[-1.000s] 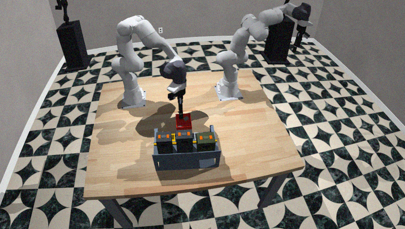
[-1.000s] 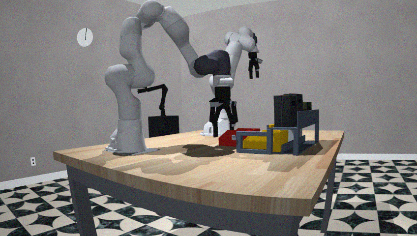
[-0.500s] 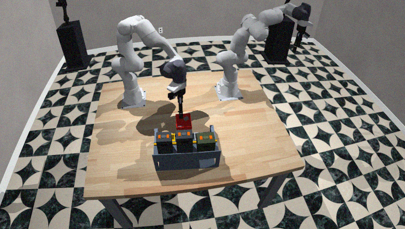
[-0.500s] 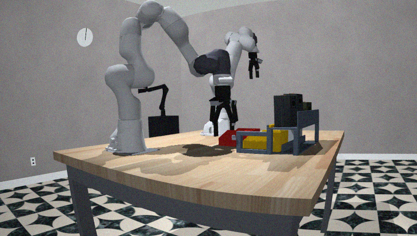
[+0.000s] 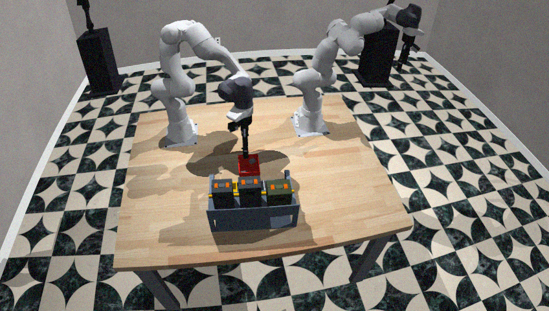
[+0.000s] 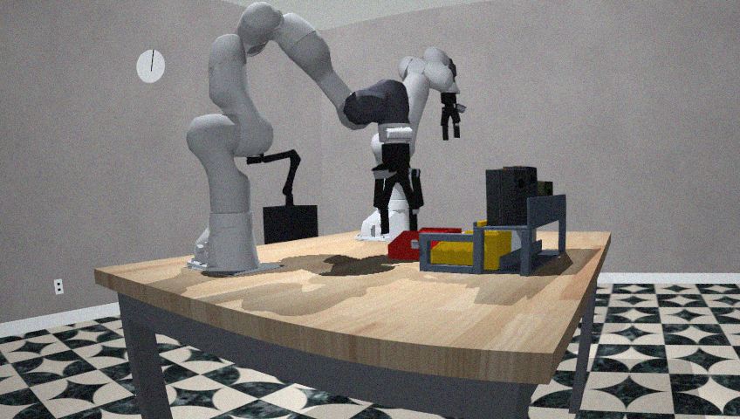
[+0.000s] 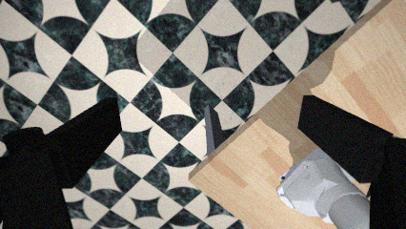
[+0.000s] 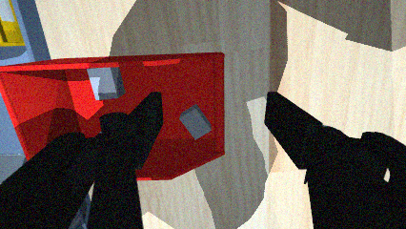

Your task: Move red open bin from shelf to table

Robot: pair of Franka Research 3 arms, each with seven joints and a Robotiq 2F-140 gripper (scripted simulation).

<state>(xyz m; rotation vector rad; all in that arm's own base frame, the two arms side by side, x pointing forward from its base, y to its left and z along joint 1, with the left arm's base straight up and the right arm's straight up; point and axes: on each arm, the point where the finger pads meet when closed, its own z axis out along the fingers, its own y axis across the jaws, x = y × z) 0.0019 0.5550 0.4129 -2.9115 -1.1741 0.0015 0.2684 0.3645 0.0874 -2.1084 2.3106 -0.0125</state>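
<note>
Hovering at the red open-topped bin (image 5: 249, 166) (image 6: 402, 249) (image 8: 202, 86), right fingers (image 5: 245, 148) (image 6: 384, 220) part-spread, pinching nothing; left fingers (image 5: 401, 61) (image 6: 444, 132) spread wide, well apart from it.

In the right wrist view, the left picture edge cuts off the red bin (image 5: 250, 169) (image 6: 402, 246) (image 8: 200, 86); one finger of the right gripper (image 5: 245, 155) (image 6: 399, 230) (image 8: 214, 107) covers some of its inside; its parts (image 8: 195, 122) are too small to tell in the top view; in the exterior view, the shelf (image 5: 252, 219) (image 6: 546, 209) (image 8: 35, 29) hides some of the yellow bins (image 5: 234, 187) (image 6: 451, 254) (image 8: 7, 38).
</note>
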